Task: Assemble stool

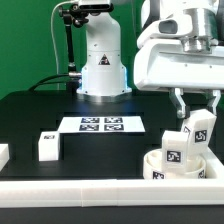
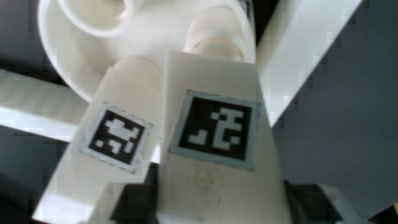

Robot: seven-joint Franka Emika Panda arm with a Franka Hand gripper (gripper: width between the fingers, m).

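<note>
The round white seat point(image 1: 170, 170) lies at the exterior view's lower right, by the front rail. My gripper point(image 1: 197, 112) is shut on a white blocky leg point(image 1: 196, 134) with black-and-white tags and holds it tilted over the seat; its lower end is at the seat's top. In the wrist view the leg point(image 2: 178, 130) fills the frame between the dark finger pads point(image 2: 317, 200), with the seat point(image 2: 125, 40) beyond it. Another leg point(image 1: 47, 145) lies on the table at the exterior view's left. A third white piece point(image 1: 3, 153) shows at the left edge.
The marker board point(image 1: 100, 124) lies flat mid-table in front of the arm's white base point(image 1: 101, 65). A long white border rail point(image 1: 80, 186) runs along the table's front edge, just below the seat.
</note>
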